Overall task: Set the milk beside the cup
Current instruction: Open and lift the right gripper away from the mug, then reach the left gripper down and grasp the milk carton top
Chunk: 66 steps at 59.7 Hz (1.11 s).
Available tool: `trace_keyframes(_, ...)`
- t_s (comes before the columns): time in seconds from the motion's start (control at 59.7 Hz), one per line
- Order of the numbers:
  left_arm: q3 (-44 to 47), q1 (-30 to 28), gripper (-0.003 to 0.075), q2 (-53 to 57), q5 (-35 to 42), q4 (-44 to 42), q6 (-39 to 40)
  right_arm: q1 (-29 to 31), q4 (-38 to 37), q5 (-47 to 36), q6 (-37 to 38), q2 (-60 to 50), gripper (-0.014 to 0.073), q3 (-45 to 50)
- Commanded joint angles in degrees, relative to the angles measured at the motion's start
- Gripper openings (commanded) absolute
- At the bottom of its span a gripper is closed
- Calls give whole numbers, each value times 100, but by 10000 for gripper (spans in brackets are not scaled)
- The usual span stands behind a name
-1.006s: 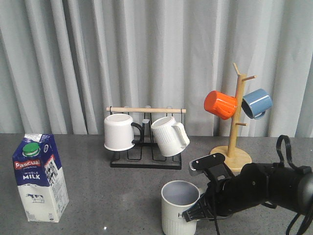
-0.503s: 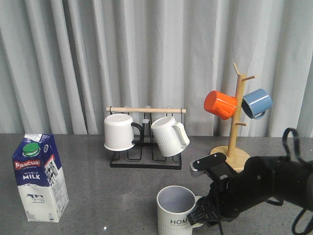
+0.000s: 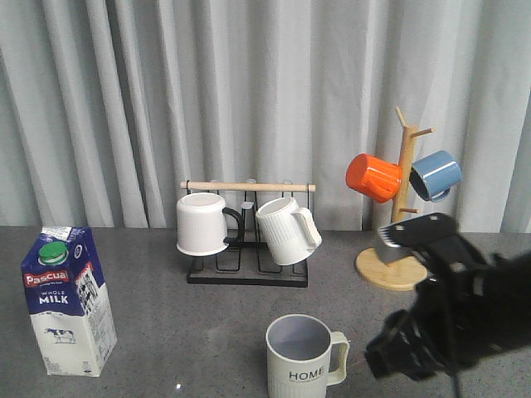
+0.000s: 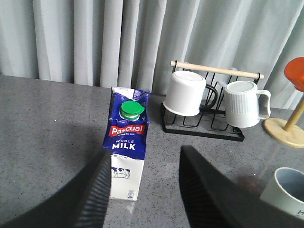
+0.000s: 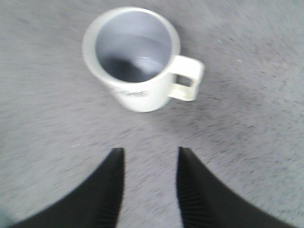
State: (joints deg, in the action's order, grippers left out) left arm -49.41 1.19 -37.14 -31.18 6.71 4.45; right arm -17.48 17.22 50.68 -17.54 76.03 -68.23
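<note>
Blue-white milk (image 4: 126, 151) waits untouched ahead of our left fingers (image 4: 95, 190), spread apart; right fingers (image 5: 114, 185) apart, clear of cup (image 5: 135, 57).

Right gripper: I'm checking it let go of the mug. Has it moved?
Yes. The right gripper pulled away rightward from the mug, up and toward the front camera.

1. Right arm (image 3: 465, 323), front view: bulky matte black housing with rounded segments and no visible markings.
2. It has a small grey-silver block on top near the upper end, and a thin black cable hangs near its lower edge.
3. Right end effector (image 5: 148, 190): two black fingers with finely ribbed inner faces, tapering to blunt tips; the picture is blurred.
4. Left end effector (image 4: 145, 190): the same black fingers with ribbed texture, wide at the base.
</note>
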Motion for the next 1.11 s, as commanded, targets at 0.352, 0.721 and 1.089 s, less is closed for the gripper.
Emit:
trace_keyframes(0.352, -296, 11, 342, -174, -369, 27, -196, 10, 806, -969, -805, -3464, -8, 3272)
trace_keyframes(0.721, -2705, 11, 508, -1851, -2309, 27, -710, 10, 814, -1300, -716, -4272, -5, 4482)
trace_keyframes(1.089, -5625, 11, 519, -4122, -3365, 239, -803, 10, 814, -1351, -716, -4278, -5, 4482)
